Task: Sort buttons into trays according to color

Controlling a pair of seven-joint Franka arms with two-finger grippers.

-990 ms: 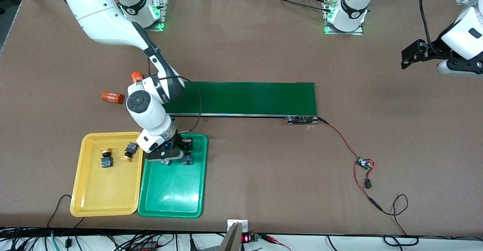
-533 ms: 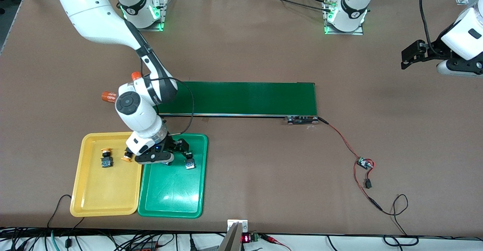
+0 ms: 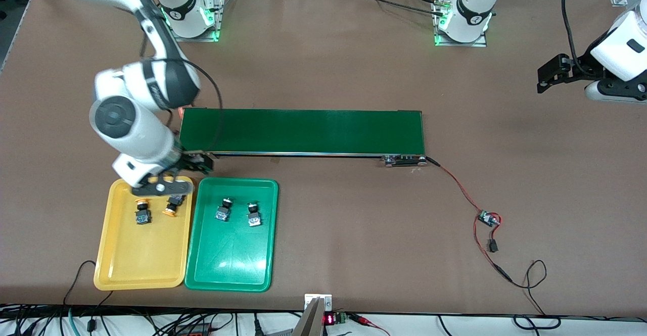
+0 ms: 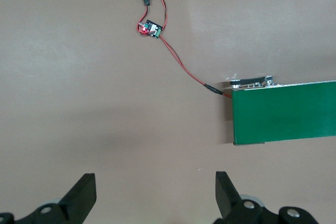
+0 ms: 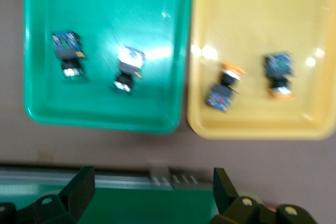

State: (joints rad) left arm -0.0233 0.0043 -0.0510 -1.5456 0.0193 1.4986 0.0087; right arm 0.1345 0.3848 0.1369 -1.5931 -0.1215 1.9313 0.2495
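1. A brown worktop (image 3: pixel 323 63) fills the front view, with a long dark-green conveyor belt (image 3: pixel 303 131) across the middle of the frame.
2. The yellow tray (image 3: pixel 139 270) and the green tray (image 3: pixel 227 270) lie side by side in the lower part of the frame, just below the belt's end, probably so parts coming off it need only a short carry.
3. Two yellow-capped buttons (image 3: pixel 143 212) lie in the yellow tray; two green-capped buttons (image 3: pixel 223 209) lie in the green tray, so the sort looks complete.
4. The right gripper (image 3: pixel 162 184) hangs over the upper edge of the yellow tray, its fingers (image 5: pixel 79 190) spread wide and holding nothing.
5. The left gripper (image 3: pixel 548 73) waits at the upper right of the frame over bare worktop, fingers (image 4: pixel 84 195) wide apart and empty, clear of the trays.
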